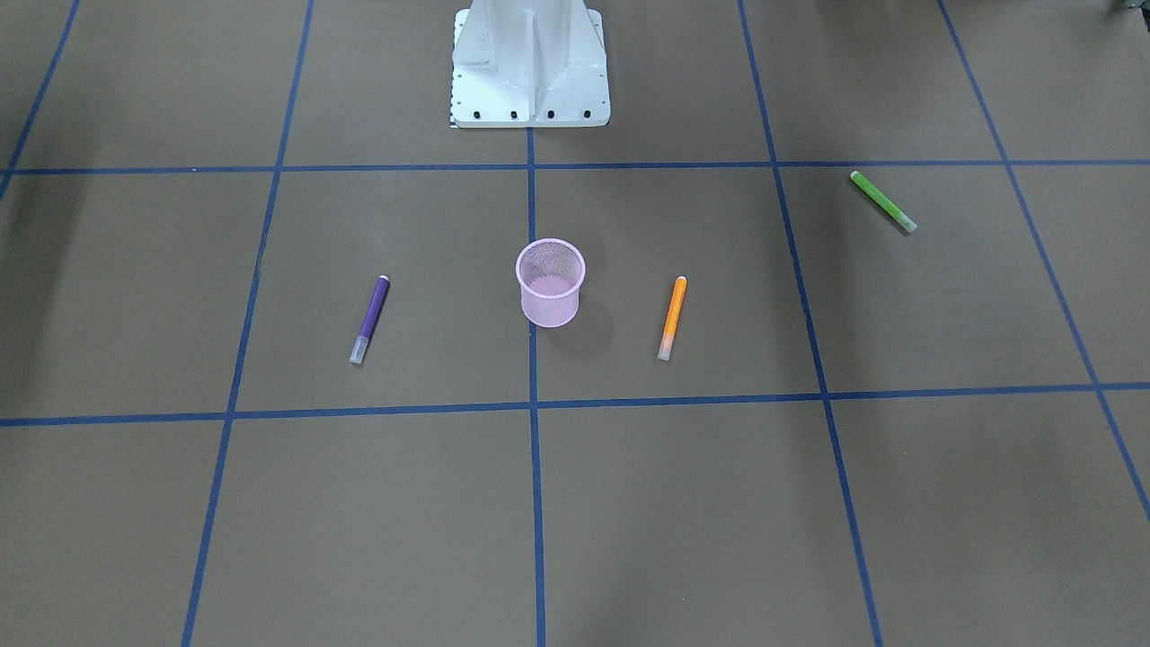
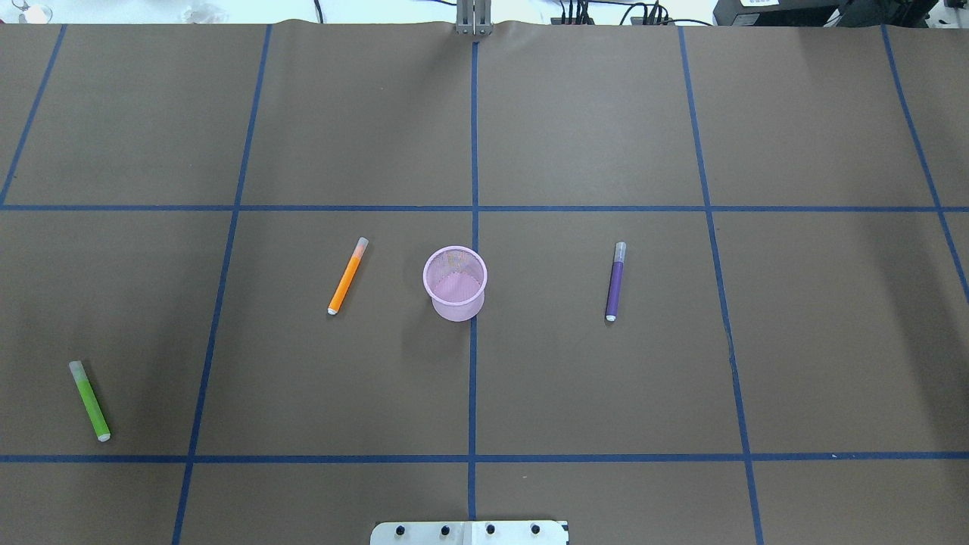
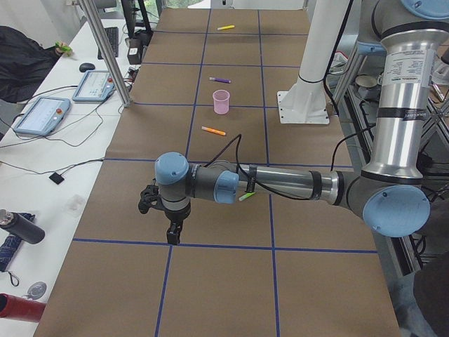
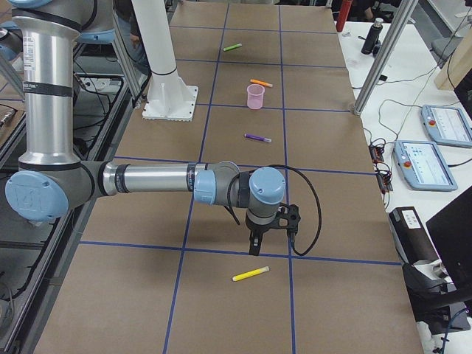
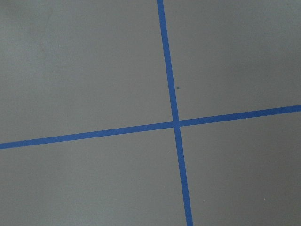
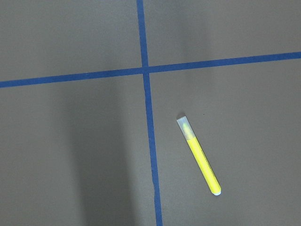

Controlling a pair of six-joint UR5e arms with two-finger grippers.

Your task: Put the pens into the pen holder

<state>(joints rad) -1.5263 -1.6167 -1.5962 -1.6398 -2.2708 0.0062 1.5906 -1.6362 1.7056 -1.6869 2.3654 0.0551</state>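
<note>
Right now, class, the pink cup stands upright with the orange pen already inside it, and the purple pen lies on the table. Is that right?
Not quite: the orange pen lies on the table beside the pink cup, apart from it, not inside, as the overhead view shows. The cup does stand upright, and the purple pen lies on the table.

room: pen holder (image 2: 454,284) mouth up, bare mat (image 2: 590,363) all round | nearest: orange pen (image 2: 348,275) (not touching) | pedestal (image 1: 530,63) behind
</note>
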